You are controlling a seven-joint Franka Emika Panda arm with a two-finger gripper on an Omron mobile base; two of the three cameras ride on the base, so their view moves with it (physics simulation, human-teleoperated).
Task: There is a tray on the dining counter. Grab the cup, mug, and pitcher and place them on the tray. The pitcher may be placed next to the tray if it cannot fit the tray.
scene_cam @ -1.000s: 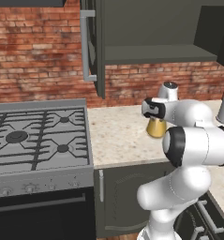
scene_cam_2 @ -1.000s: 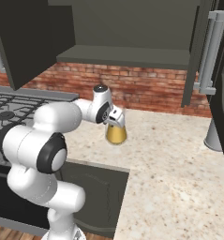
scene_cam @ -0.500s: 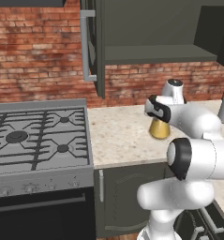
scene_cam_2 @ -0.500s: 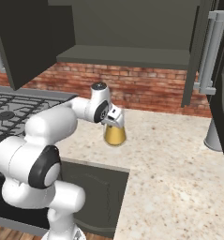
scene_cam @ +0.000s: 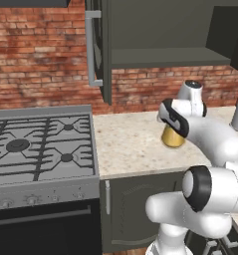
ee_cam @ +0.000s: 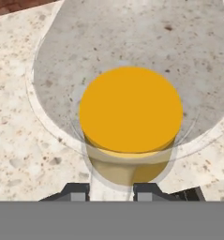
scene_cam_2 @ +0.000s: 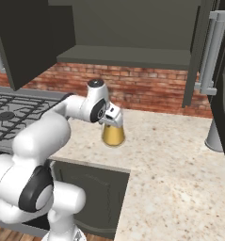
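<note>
The pitcher (scene_cam: 172,137) (scene_cam_2: 113,135) (ee_cam: 130,117) is clear glass with amber-orange liquid inside, wide at the bottom and narrower up top. It's upright on the speckled beige counter (scene_cam_2: 170,160), toward the far brick wall, right of the stove.

counter (scene_cam_2: 180,179): speckled beige | on it: pitcher (scene_cam_2: 113,135), grey vessel (scene_cam_2: 214,136)

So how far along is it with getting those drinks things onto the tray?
Early, by the look of it. The gripper is at the pitcher of amber liquid, its fingertips astride the handle. Whether the pitcher has left the counter I cannot tell. Carrying it to the tray is left; nothing visible looks done.
</note>
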